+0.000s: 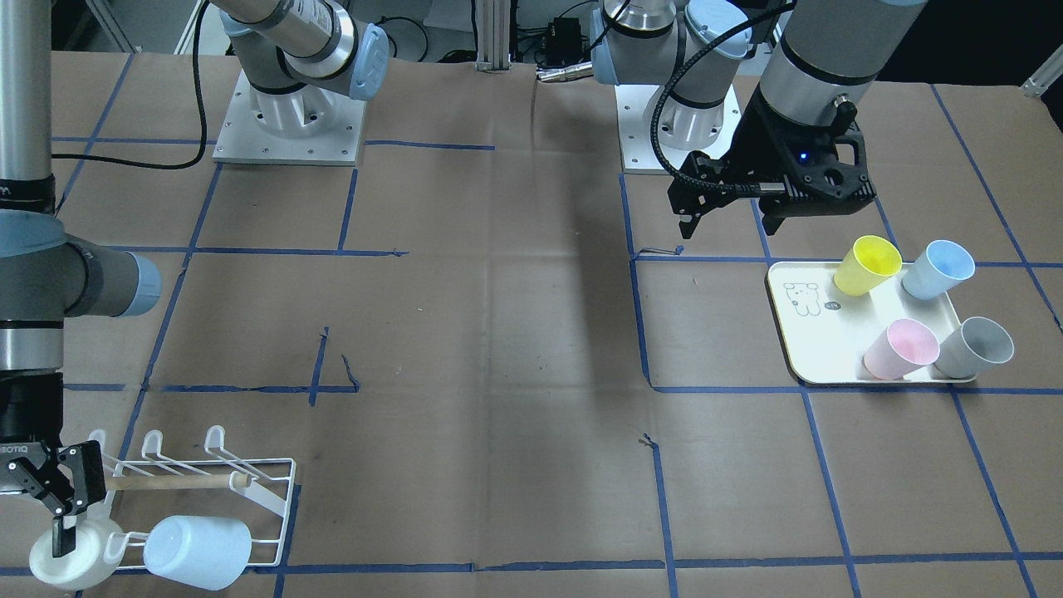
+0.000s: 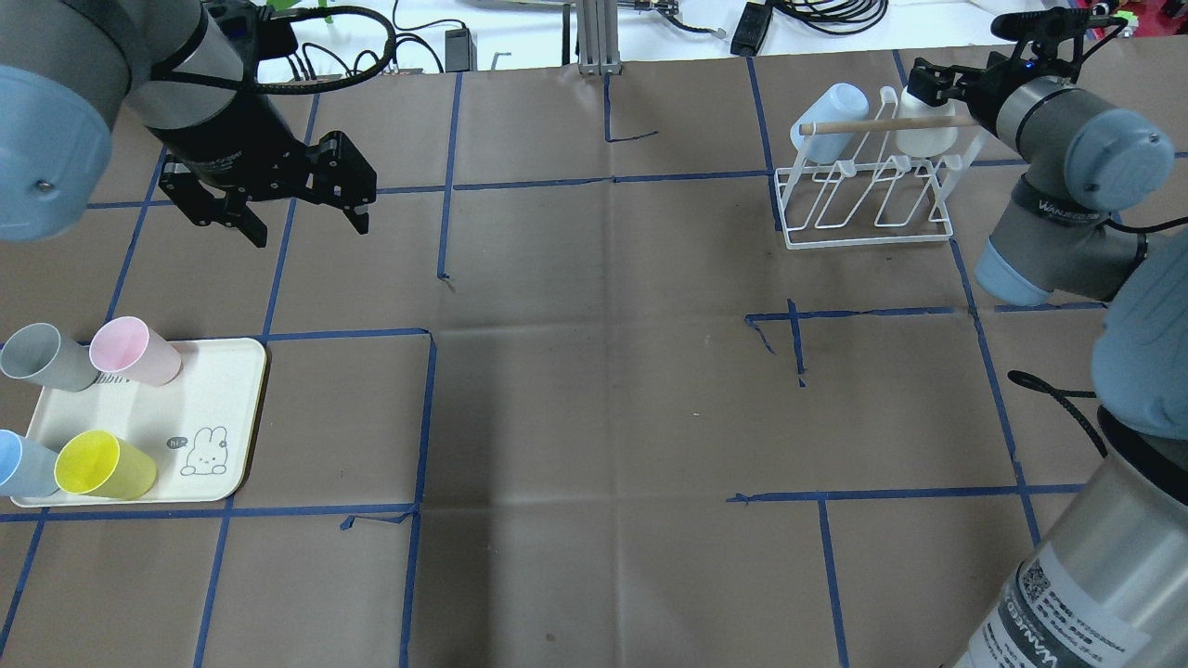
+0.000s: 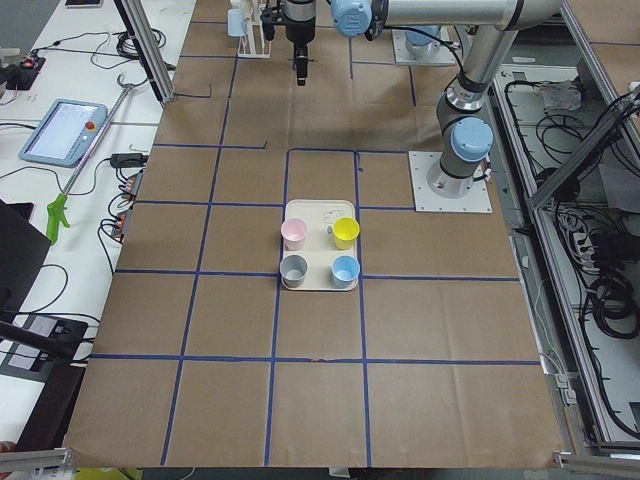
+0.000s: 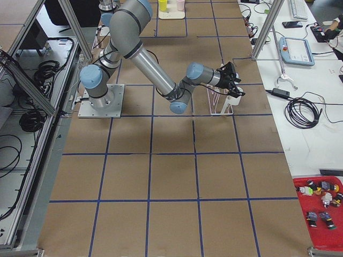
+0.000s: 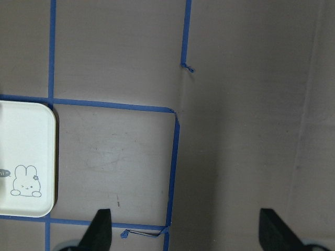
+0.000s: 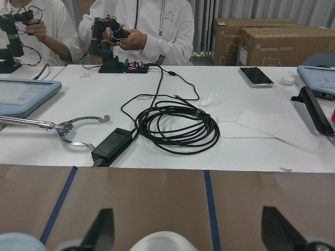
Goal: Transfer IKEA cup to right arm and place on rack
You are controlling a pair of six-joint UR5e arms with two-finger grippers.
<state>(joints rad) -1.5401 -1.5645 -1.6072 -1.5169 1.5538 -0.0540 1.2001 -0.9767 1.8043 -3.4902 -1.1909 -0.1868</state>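
The white IKEA cup (image 1: 73,558) rests base-out on the end prong of the white wire rack (image 1: 274,498), next to a light-blue cup (image 1: 198,551) hanging there. My right gripper (image 1: 71,519) hovers right at the white cup with its fingers spread wide. In the right wrist view the cup's base (image 6: 163,240) shows between the two fingers, touching neither, so the gripper is open. From overhead the white cup (image 2: 928,128) sits under the wooden dowel. My left gripper (image 2: 308,230) hangs open and empty above bare table, away from the tray.
A cream tray (image 1: 810,332) with a rabbit drawing holds several upright cups: yellow (image 1: 866,264), blue (image 1: 937,269), pink (image 1: 899,349), grey (image 1: 973,347). Blue tape lines grid the brown table. People sit at a white bench with cables (image 6: 175,123) beyond the rack.
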